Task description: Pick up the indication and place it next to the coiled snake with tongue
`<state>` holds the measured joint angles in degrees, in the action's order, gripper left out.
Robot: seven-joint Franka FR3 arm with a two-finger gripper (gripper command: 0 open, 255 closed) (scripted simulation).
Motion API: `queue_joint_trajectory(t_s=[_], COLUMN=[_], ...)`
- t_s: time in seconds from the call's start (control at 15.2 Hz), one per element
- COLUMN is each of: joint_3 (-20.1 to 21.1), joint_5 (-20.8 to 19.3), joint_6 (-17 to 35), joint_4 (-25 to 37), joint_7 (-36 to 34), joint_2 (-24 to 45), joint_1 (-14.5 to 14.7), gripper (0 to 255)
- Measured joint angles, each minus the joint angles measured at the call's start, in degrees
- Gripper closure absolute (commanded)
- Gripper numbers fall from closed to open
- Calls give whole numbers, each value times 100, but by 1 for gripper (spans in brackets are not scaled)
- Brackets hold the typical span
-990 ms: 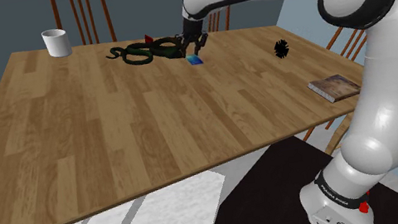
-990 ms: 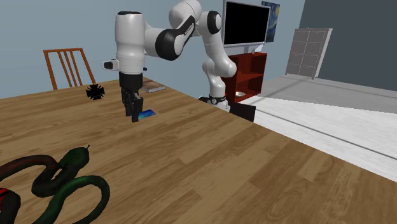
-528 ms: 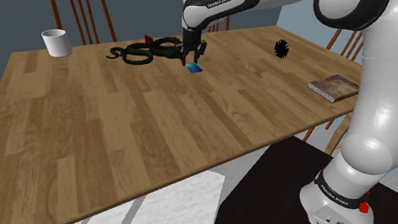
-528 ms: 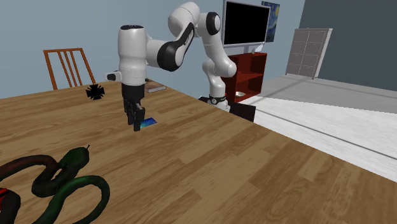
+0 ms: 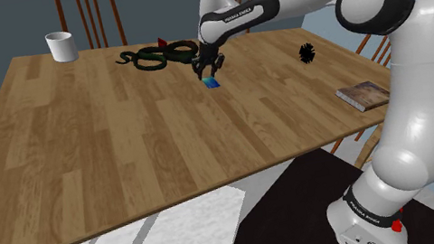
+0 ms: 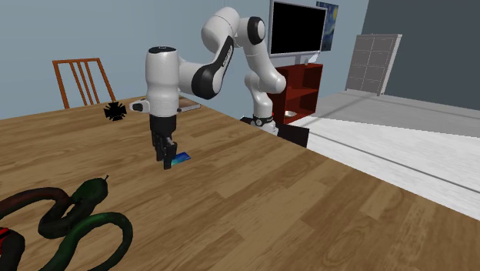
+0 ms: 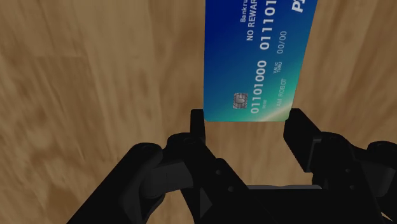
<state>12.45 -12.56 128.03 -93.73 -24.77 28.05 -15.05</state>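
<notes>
The blue card [image 7: 254, 57] is pinched at one short end between the two black fingers [image 7: 198, 127], which press on its two long edges. The gripper [image 7: 248, 127] is thus closed on the card, not on itself. The card's long axis runs straight out from the fingers. Its printed face is turned to the wrist camera, with a small chip and rows of white digits just beyond the fingertips, and the far end runs off the frame. Wood grain lies behind it on both sides.

In the second exterior view, the card [image 6: 181, 158] juts from the fingertips toward that view's right, tilted a little, low over the desk [image 6: 308, 208]. The gripper [image 6: 166, 159] points straight down. I cannot tell whether the card's lower edge touches the wood.

In the shoulder view, the card [image 5: 213, 81] is a small blue patch right under the gripper [image 5: 210, 70]. Here the dark green and black coiled snake [image 5: 160, 57] lies near the fingers, toward the shoulder view's left. The second exterior view shows the snake [image 6: 73, 219] in the foreground with its head raised, a stretch of bare desk between it and the fingers.

Farther from the fingers, the shoulder view shows a white cup [image 5: 60, 46] at the far corner, a black spiky object [image 5: 306, 53] and a book [image 5: 366, 95].
</notes>
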Motion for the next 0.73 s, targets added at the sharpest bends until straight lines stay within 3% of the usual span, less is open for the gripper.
queue_joint_trajectory(t_s=[0.4, 0.46, 0.73], joint_3=[-3, -3, -3], joint_5=[-6, -6, -6], joint_6=[25, 25, 25], joint_4=[-9, -9, -9], joint_7=[-4, -4, -4], joint_2=[13, 13, 13], joint_1=[1, 1, 1], gripper=[255, 0, 0])
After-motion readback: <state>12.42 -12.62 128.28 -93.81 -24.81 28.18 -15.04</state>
